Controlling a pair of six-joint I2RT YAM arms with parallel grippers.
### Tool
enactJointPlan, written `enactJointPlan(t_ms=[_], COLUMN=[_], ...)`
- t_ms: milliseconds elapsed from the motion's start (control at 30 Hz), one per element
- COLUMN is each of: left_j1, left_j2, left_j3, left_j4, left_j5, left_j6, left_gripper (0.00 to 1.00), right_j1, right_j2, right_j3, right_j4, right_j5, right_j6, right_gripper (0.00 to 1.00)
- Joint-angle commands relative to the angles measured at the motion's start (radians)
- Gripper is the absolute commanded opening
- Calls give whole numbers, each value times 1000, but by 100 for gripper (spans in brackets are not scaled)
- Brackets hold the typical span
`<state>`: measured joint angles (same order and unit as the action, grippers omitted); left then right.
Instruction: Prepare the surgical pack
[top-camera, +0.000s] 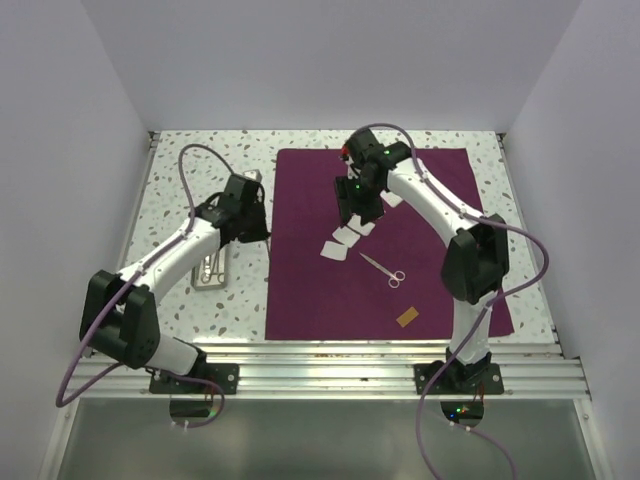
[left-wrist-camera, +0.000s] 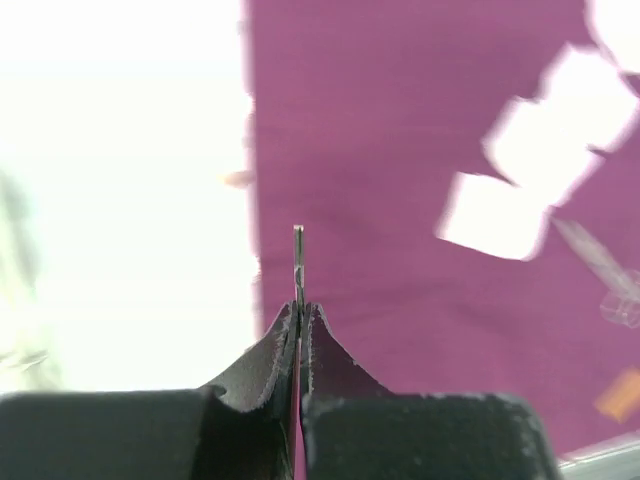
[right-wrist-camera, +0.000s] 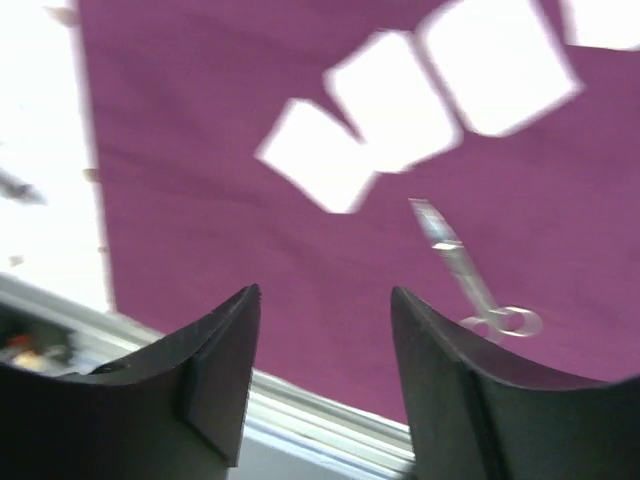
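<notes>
On the speckled table (top-camera: 180, 190) the purple cloth (top-camera: 320, 300) lies flat as base of the pack — my left pincer (left-wrist-camera: 298, 310) is closed on a thin steel piece (left-wrist-camera: 298, 255), probably forceps, to bring it there, and my right pincer (right-wrist-camera: 322, 292) hangs open over the gauze squares (top-camera: 345, 240).

Left tool (left-wrist-camera: 298, 310) tightly closed (right tool (right-wrist-camera: 325, 292) agape)

So the table (top-camera: 180, 190) is a white terrazzo-looking top with dark speckles, boxed in by plain white walls (top-camera: 330, 60) at the back and both sides. There's a little orange-brown tab (top-camera: 407, 317) lying flat toward the near right, and a ribbed aluminium rail (top-camera: 330, 365) runs along the near edge.
</notes>
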<state>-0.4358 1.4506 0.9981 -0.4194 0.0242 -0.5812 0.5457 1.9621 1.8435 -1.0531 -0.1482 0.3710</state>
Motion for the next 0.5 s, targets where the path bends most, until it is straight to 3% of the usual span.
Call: enactJointPlan(t_ms=[0, 67, 133, 200, 467], left_j1=[67, 95, 155, 210, 292], left_j2=[14, 22, 30, 75, 201], left_j3=[140, 151, 139, 142, 143], left_j4=[-443, -485, -479, -478, -424], left_j5=[-263, -369, -392, -377, -422], left_j6=[135, 150, 162, 176, 239], left_gripper=[0, 0, 0, 0, 0], right_j1=[-21, -21, -21, -24, -24], right_j2=[30, 43, 55, 55, 74], right_j3=[16, -33, -70, -121, -216], right_j4=[-122, -127, -113, -62, 12], right_j5=[116, 175, 220, 223, 168], right_j6=[-177, -243, -267, -273, -277], right_gripper=[57, 50, 41, 40, 52])
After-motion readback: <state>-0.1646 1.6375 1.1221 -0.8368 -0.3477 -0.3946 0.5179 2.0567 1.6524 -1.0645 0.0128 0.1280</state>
